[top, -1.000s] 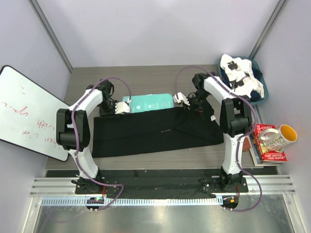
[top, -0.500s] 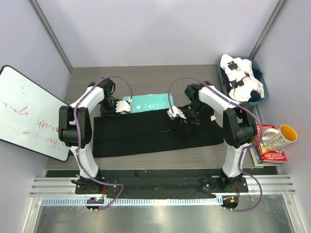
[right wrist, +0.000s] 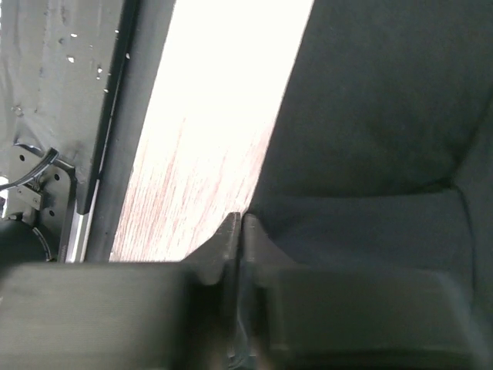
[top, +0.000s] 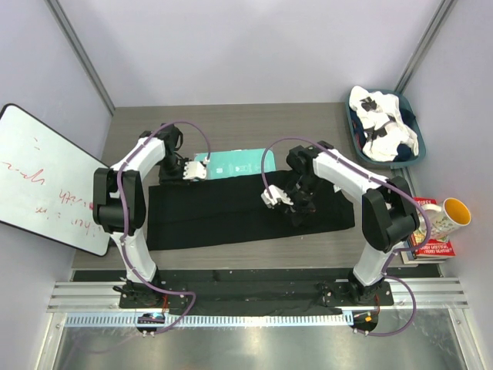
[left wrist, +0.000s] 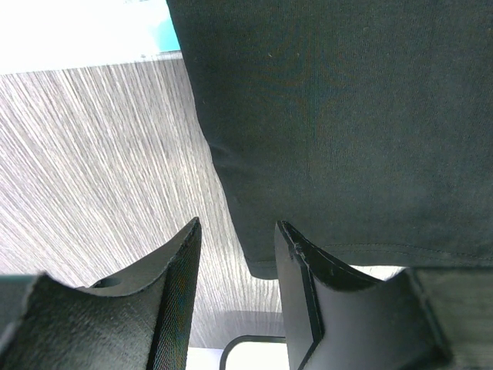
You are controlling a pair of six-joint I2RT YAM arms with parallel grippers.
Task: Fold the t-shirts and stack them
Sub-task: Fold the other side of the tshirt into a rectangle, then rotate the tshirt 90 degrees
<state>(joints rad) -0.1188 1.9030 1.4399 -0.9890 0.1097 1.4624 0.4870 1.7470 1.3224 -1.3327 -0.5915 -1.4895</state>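
The left gripper (left wrist: 236,231) stands partly open. Its wrist camera shows the hem corner of the black shirt (left wrist: 347,116) in the gap between its fingers (left wrist: 173,270), unclamped, with bare table (left wrist: 100,154) to their left; the top view cannot show that gap. Just past the tips lies the teal board (top: 235,163), a glare-washed sliver in the wrist view but mostly in sight from above. The right gripper (right wrist: 239,221) is barely open and seems to pinch the shirt's edge: in its wrist view the cloth starts right at the nearly joined tips and spreads to their right, with a crease running off from them. Only the top view places that gripper over the shirt's right half, its dark wrist hiding the cloth beneath, with the shirt spread flat between both grippers. Far beyond it to the right, a white shirt (top: 383,123) with black patches is heaped in a blue basket (top: 402,159). Nearer on that side, a mug (top: 445,216) rests on books (top: 431,248). Left of the left gripper sits a whiteboard (top: 38,177).
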